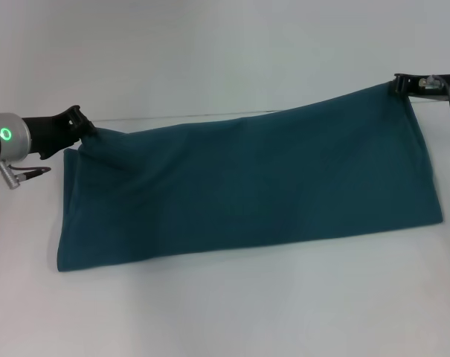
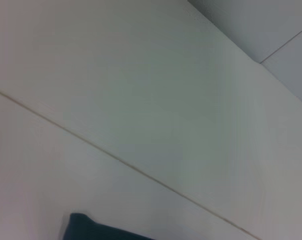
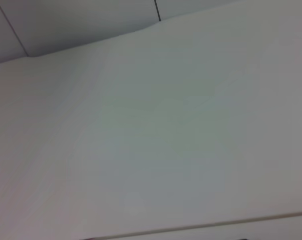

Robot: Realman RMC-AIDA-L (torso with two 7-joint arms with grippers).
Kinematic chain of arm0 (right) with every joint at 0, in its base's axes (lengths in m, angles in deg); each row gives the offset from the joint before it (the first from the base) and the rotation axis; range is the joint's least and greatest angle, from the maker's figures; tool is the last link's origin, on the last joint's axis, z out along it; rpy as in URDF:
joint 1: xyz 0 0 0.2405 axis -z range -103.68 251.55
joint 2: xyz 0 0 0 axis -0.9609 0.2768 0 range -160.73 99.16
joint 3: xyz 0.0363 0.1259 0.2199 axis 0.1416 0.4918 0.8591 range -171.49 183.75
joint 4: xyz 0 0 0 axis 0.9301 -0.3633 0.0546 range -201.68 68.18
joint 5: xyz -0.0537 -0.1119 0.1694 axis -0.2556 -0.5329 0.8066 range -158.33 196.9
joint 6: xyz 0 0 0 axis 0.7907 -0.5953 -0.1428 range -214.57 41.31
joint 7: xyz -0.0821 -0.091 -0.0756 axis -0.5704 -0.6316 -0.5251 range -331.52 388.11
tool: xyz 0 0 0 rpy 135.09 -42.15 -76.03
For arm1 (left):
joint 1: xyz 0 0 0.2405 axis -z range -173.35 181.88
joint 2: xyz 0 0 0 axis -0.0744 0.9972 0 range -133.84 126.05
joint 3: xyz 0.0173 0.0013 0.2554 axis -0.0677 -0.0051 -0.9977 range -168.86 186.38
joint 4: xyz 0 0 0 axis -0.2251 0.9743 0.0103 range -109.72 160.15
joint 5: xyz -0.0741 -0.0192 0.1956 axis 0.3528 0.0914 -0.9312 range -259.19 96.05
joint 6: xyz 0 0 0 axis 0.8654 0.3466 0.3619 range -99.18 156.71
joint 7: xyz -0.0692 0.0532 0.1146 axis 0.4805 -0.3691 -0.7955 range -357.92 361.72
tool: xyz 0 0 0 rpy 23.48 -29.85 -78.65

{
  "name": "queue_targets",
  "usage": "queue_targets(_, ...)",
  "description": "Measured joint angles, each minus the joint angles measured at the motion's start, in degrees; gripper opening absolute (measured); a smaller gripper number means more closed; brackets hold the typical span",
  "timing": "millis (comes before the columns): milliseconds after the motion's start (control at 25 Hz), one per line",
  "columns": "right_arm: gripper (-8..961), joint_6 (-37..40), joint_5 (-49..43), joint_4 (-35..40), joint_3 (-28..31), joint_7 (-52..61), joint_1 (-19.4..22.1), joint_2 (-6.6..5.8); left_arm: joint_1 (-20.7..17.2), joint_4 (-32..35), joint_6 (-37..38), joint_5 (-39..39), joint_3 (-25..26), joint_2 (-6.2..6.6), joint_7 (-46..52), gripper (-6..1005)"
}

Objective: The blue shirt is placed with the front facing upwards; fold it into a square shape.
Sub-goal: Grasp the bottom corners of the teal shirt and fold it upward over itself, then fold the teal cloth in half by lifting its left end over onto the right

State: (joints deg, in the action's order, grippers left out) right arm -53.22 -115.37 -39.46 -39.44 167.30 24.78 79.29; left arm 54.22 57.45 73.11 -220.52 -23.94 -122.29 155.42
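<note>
My left gripper (image 1: 82, 128) is clamped on the far-left corner of the blue shirt (image 1: 247, 186); my right gripper (image 1: 400, 84), its arm cut off at the frame edge, pinches the far-right corner. No lettering shows. The shirt stretches between both arms, its near edge resting on the table (image 1: 225, 312).
</note>
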Motion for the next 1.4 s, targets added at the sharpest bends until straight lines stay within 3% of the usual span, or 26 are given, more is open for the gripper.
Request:
queue_targets(360, 42, 1.09, -0.07, -0.13, -1.0, 0.18, -0.57, -0.69, -1.13, 0.16, 0.06, 3.37, 0.03, -0.06, -0.39, 210)
queue_targets(480, 43, 1.22, -1.31, -0.07, -0.9, 1.31, -0.37, -1.52, -2.48, 0.34, -0.88, 4.98, 0.97, -0.14, -0.03, 212)
queue_targets(520, 43, 1.25, -1.93, 0.39, -0.6, 2.13, -0.27, -2.31, -3.16, 0.37, -1.21, 6.12, 1.39, -0.16, 0.0, 213)
queue_targets(560, 80, 1.25, -1.93, 0.39, -0.6, 2.13, -0.27, -2.31, -3.83, 0.41, -1.48, 7.48, 1.65, -0.18, 0.01, 214)
queue_targets(720, 229, 3.77, -1.74, 1.97, 0.43, 3.06, -0.17, -4.29, -6.63, 1.83, -1.15, 12.84, 1.51, -0.27, -0.22, 256)
queue_targets(880, 391, 12.11, -0.43, 6.82, 5.08, 3.47, 1.31, -4.87, -8.47, 3.68, 1.94, 16.69, -0.31, -0.42, -1.4, 417)
queue_targets(1080, 601, 25.27, 6.85, 13.4, 7.0, 1.56, 6.81, -4.16, -9.74, 4.04, 9.88, 20.75, -0.16, 0.05, -6.39, 542)
queue_targets(1240, 753, 41.41, 20.42, 15.52, 7.96, -6.16, 14.21, -3.56, -12.43, 5.62, 20.61, 25.48, 0.1, 0.26, -11.94, 626)
queue_targets(1400, 855, 55.89, 32.23, 15.25, 10.65, -14.99, 22.43, -2.12, -15.74, 7.3, 30.24, 27.54, 0.69, 0.27, -14.93, 729)
